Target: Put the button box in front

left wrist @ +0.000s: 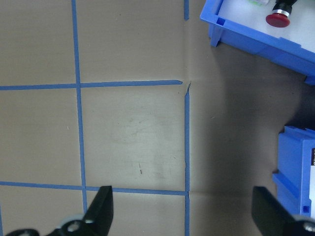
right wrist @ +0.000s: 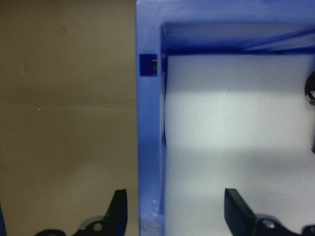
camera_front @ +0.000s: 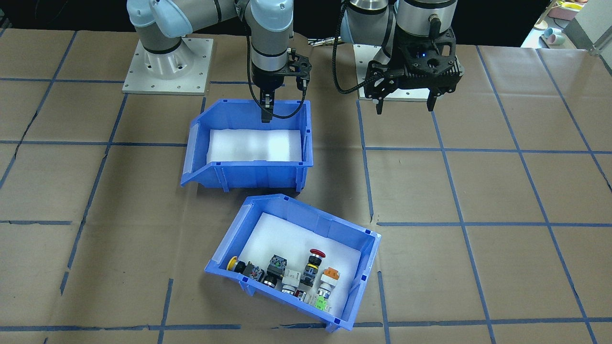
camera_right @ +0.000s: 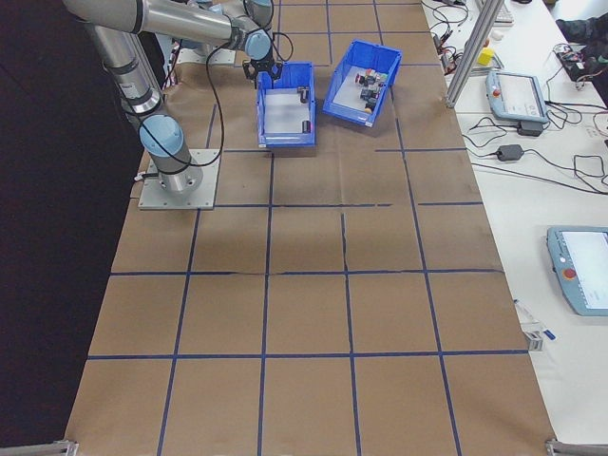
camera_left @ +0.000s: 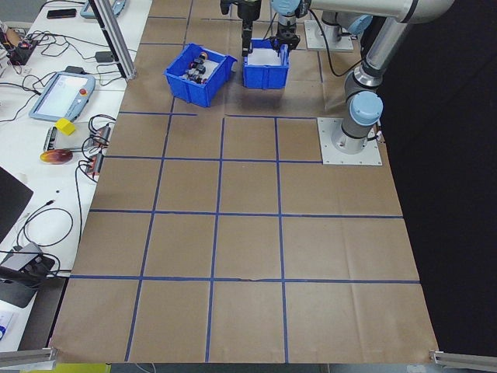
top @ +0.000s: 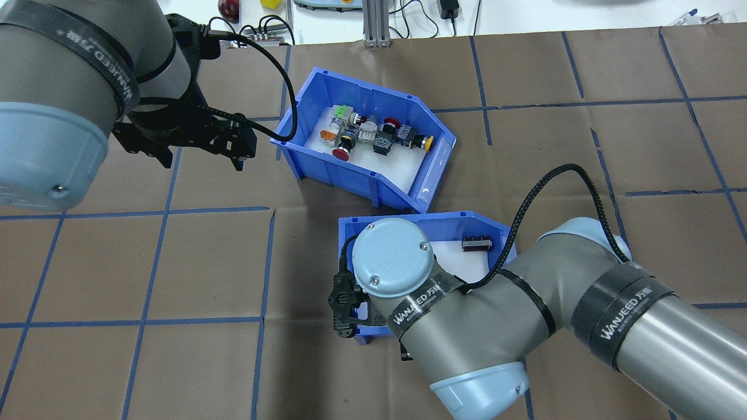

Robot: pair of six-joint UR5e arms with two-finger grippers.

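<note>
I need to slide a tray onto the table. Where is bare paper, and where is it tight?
Bare: the grid squares under the left gripper, and beyond the right arm. Tight: the button box and the other bin nearly touch; the right gripper straddles that bin's wall.

The button box (camera_front: pixel 292 260) was a blue plastic open-top bin with a white liner, resting flat on the brown paper-covered table and turned at an angle to the blue grid lines. Push-button switches lay loose along one long wall: a red mushroom button (camera_front: pixel 316 252), an orange one (camera_front: pixel 331 274), a yellow one (camera_front: pixel 233 263) and a green one (camera_front: pixel 321 304). It sat on the side of the table away from the robot.
</note>
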